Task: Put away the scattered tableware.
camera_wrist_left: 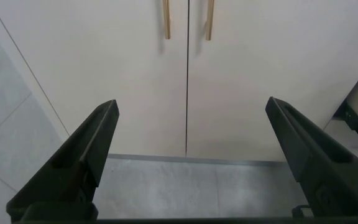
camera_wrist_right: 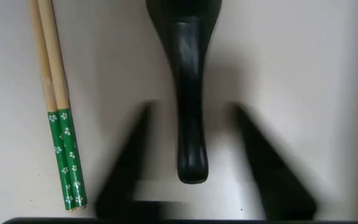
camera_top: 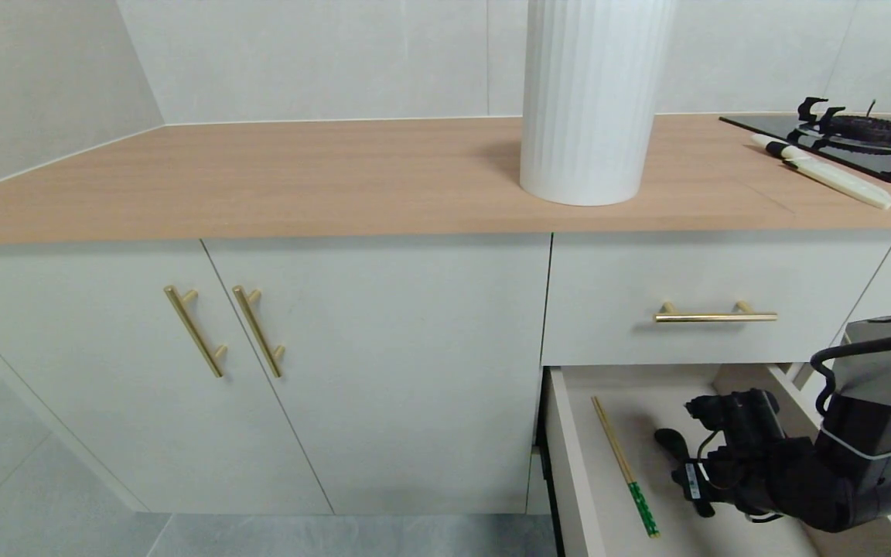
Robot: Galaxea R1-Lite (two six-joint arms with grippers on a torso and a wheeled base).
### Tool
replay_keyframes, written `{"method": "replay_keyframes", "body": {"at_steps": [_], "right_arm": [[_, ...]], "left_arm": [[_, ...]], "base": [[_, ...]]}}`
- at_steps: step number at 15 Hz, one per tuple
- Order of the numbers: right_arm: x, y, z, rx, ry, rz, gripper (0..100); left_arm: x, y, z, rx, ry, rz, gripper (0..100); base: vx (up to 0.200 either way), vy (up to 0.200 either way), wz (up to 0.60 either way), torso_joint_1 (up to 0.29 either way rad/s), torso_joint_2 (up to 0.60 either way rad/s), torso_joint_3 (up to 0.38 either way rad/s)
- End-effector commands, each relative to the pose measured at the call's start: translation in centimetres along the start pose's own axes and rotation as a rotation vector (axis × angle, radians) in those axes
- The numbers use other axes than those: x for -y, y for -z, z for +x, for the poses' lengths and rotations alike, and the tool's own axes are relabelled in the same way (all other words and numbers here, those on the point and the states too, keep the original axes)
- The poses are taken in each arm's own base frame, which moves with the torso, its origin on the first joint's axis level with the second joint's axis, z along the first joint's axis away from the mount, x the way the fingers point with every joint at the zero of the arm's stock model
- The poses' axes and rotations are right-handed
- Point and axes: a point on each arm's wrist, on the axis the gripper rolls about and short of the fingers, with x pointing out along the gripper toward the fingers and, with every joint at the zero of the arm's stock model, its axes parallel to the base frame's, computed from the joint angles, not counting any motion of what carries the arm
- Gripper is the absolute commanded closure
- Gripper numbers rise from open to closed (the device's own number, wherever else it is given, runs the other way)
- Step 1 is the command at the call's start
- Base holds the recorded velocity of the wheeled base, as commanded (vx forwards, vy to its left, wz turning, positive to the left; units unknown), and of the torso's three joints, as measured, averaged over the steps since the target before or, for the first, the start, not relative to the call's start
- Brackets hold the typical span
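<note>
A black spoon (camera_wrist_right: 188,74) lies on the floor of the open lower drawer (camera_top: 565,456), its handle between the spread fingers of my right gripper (camera_wrist_right: 190,115), which stands open just above it. In the head view the spoon (camera_top: 671,442) shows beside my right gripper (camera_top: 689,468), which is down inside the drawer. A pair of wooden chopsticks with green ends (camera_wrist_right: 58,106) lies in the drawer alongside the spoon, apart from it. A white-handled knife (camera_top: 824,172) rests on the wooden counter at the right. My left gripper (camera_wrist_left: 188,124) is open and holds nothing, facing the cabinet doors.
A tall white ribbed vase (camera_top: 588,100) stands on the counter (camera_top: 298,178). A black gas stove (camera_top: 863,131) sits at the far right behind the knife. A shut drawer with a brass handle (camera_top: 715,316) is above the open one. Two cabinet doors (camera_top: 260,371) are to the left.
</note>
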Motion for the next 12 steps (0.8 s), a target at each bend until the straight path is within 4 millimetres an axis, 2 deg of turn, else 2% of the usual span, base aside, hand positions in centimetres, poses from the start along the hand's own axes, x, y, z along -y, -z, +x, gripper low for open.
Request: {"method": "replay_keyframes", "body": {"at_steps": [1, 4, 5, 7, 10, 11, 12], "right_arm": [[0.1, -0.7, -1.0, 0.033, -0.003, 0.005, 0], [0.5, -2.6, -5.7, 0.154, -0.004, 0.022, 0], [0.8, -3.4, -8.5, 0.178, -0.007, 0.025, 0], [1.4, -4.8, -12.0, 0.174, 0.002, 0.035, 0], [1.7, -6.1, -15.7, 0.179, -0.006, 0.089, 0], [1.9, -6.6, -18.1, 0.166, -0.015, 0.097, 0], [2.1, -6.8, -19.6, 0.148, -0.014, 0.108, 0]], "left_arm": [[0.0, 0.0, 0.0, 0.0, -0.001, 0.0, 0], [0.0, 0.0, 0.0, -0.002, -0.001, 0.0, 0], [0.0, 0.0, 0.0, 0.0, -0.001, 0.0, 0], [0.0, 0.0, 0.0, -0.002, -0.001, 0.0, 0], [0.0, 0.0, 0.0, 0.0, -0.001, 0.0, 0], [0.0, 0.0, 0.0, -0.002, -0.001, 0.0, 0], [0.0, 0.0, 0.0, 0.0, -0.001, 0.0, 0]], "base": [[0.0, 0.0, 0.0, 0.0, 0.0, 0.0], [0.0, 0.0, 0.0, 0.0, 0.0, 0.0], [0.0, 0.0, 0.0, 0.0, 0.0, 0.0], [0.0, 0.0, 0.0, 0.0, 0.0, 0.0], [0.0, 0.0, 0.0, 0.0, 0.0, 0.0], [0.0, 0.0, 0.0, 0.0, 0.0, 0.0], [0.0, 0.0, 0.0, 0.0, 0.0, 0.0]]}}
